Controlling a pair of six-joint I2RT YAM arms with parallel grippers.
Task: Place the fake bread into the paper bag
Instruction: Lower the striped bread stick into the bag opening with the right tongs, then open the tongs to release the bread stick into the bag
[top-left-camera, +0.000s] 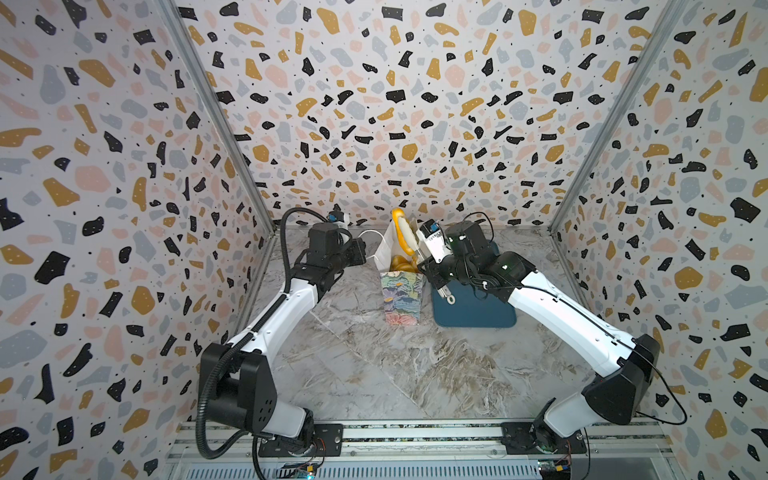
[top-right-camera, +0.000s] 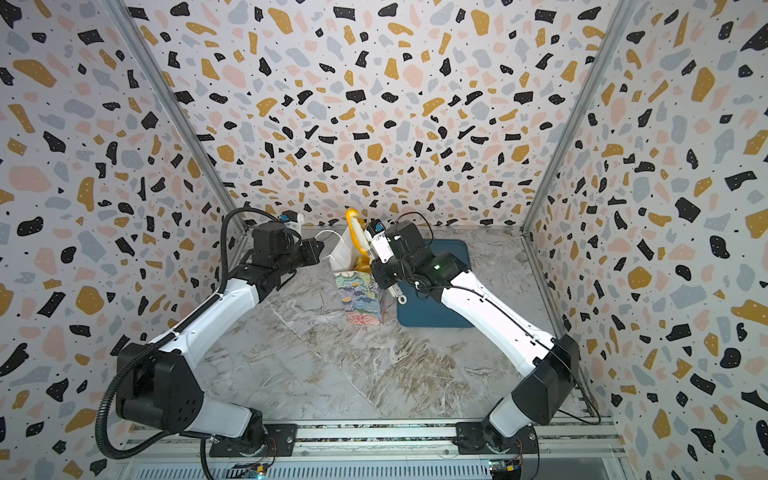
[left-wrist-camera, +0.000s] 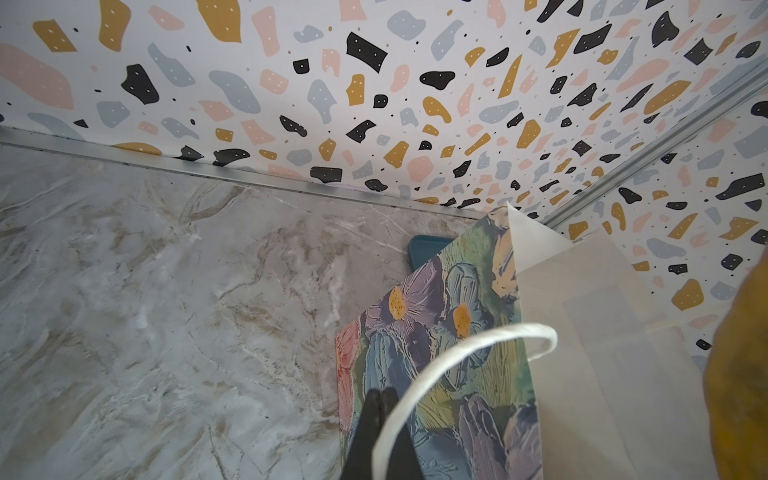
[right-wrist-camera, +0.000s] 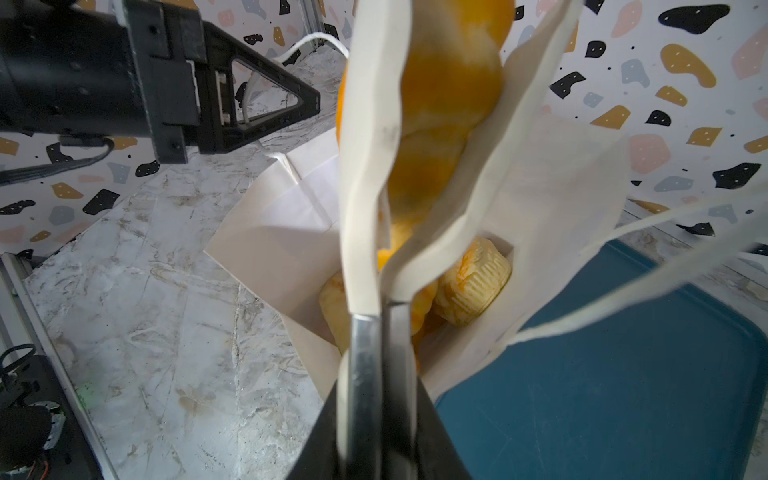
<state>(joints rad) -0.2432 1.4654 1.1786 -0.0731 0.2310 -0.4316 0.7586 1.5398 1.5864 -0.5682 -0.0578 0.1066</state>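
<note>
marble tabletop (top-left-camera: 374, 374) carries the teal tray (top-left-camera: 478, 311) and, just beside it, our upright floral paper bag (top-left-camera: 401, 297) with a ridged loaf (right-wrist-camera: 473, 282) inside. our right gripper (top-left-camera: 422, 266) holds tongs that clamp a twisted golden loaf (right-wrist-camera: 449, 83) over the bag's mouth. our left gripper (left-wrist-camera: 378, 403) is closed tight by the white cord handle (left-wrist-camera: 478, 336), and we cannot tell whether it grips anything.

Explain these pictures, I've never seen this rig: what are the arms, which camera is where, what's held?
Two robot arms, left and right, stand at a marble table. Both top views look down from two overhead cameras; the other two pictures come from a camera on each wrist. On the table are a flowered paper bag and, beside it, a teal tray. The right hand is shut on tongs holding a long fake bread over the bag's mouth; a pale ridged loaf lies inside. The left hand is shut by the cord handle.
</note>
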